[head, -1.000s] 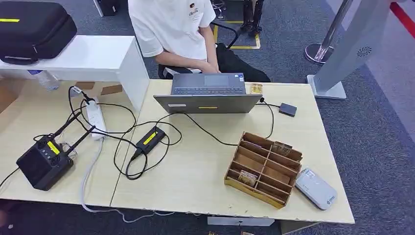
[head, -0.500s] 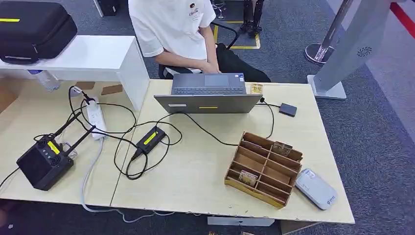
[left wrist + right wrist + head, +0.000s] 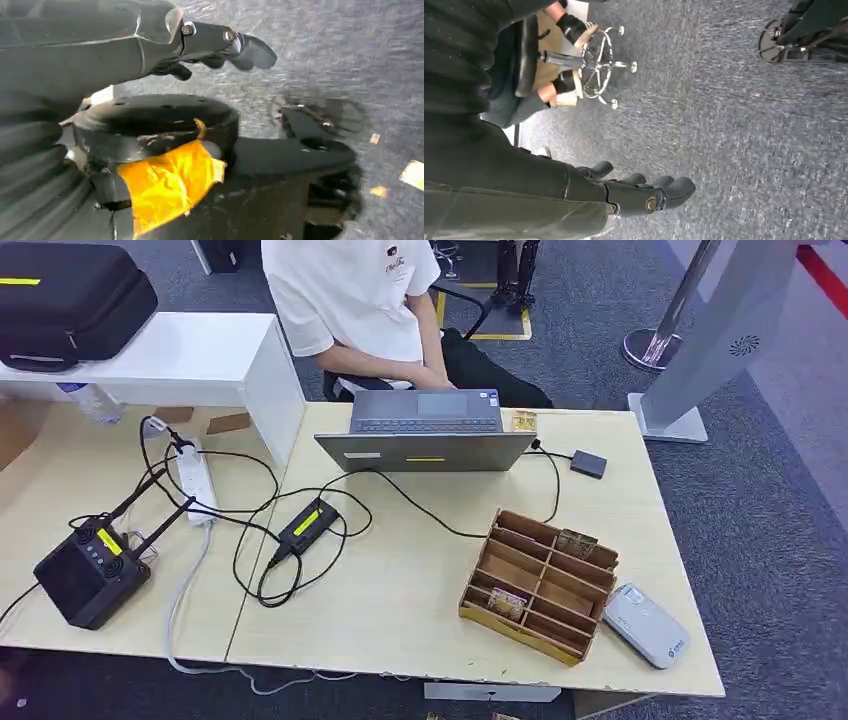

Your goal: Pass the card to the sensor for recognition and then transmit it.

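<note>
1. Cards point(image 3: 506, 602) sit in the wooden organizer point(image 3: 540, 585) on my table point(image 3: 400, 610), another card point(image 3: 576, 541) in its far compartment; the white sensor point(image 3: 645, 625) lies just beside. The laptop point(image 3: 425, 430) partly hides the seated person point(image 3: 350, 300).
2. My left hand point(image 3: 220, 47) hangs over carpet, fingers loosely curled, holding nothing.
3. My right hand point(image 3: 639, 190) hangs likewise, fingers apart, empty.
</note>
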